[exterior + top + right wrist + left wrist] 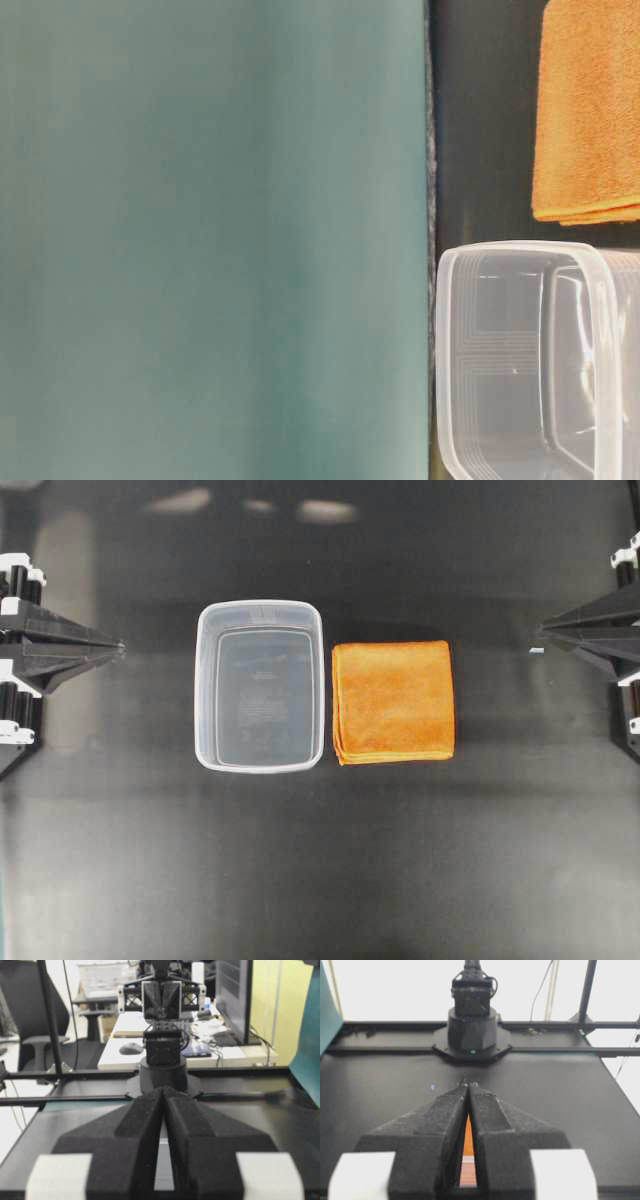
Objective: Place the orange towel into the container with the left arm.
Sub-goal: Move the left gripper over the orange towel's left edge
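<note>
The orange towel (393, 701) lies folded flat on the black table, just right of the container (260, 685), a clear plastic tub that stands empty at the table's middle. Both also show at the right of the table-level view, the towel (590, 110) above the container (535, 360). My left gripper (120, 650) rests shut at the far left edge, its tips pointing toward the tub, nothing between them. In the left wrist view the gripper (468, 1083) has its fingers pressed together; a sliver of the orange towel (468, 1135) shows through the gap behind the tips. My right gripper (537, 632) is shut at the far right.
The other arm's base (471, 1030) stands at the far side of the table in the left wrist view. A teal wall (210, 240) fills most of the table-level view. Bare black tabletop (320, 880) surrounds the tub and towel.
</note>
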